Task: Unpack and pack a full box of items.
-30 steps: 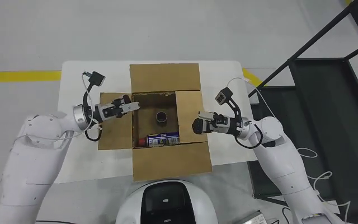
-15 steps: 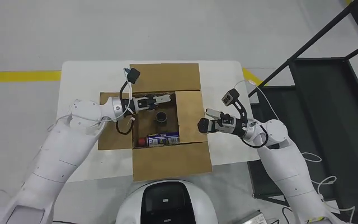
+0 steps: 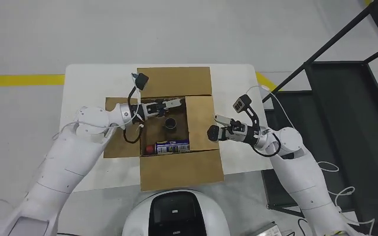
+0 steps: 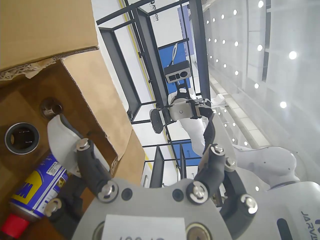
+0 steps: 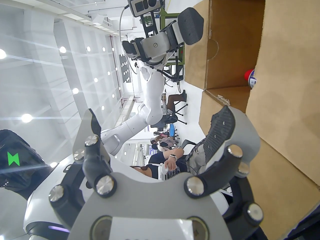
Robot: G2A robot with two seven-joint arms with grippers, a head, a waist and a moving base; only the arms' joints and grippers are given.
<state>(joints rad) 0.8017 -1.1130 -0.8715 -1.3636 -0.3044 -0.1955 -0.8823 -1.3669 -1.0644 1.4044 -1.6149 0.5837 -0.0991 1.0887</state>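
Note:
An open cardboard box [image 3: 201,115] stands mid-table with its flaps spread out. Inside it lie a blue and yellow spray can [image 3: 171,146] with a red cap and an upright dark round container [image 3: 170,124]. In the left wrist view the spray can [image 4: 37,188] and the round container [image 4: 22,138] sit just beyond one finger. My left gripper [image 3: 168,105] hangs open over the back of the box's inside, holding nothing. My right gripper [image 3: 216,125] is open above the right flap, also holding nothing. The right wrist view shows the can's red cap [image 5: 250,77] past the box wall.
The white table [image 3: 88,88] has bare room left of the box. A black shelf frame [image 3: 331,82] stands close on the right. The left flap [image 3: 118,138] and the near flap [image 3: 180,170] lie flat. A yellow floor line [image 3: 29,79] runs beyond the table.
My left gripper has swung from over the left flap to above the box's inside, near the back wall. The right gripper shifted only slightly.

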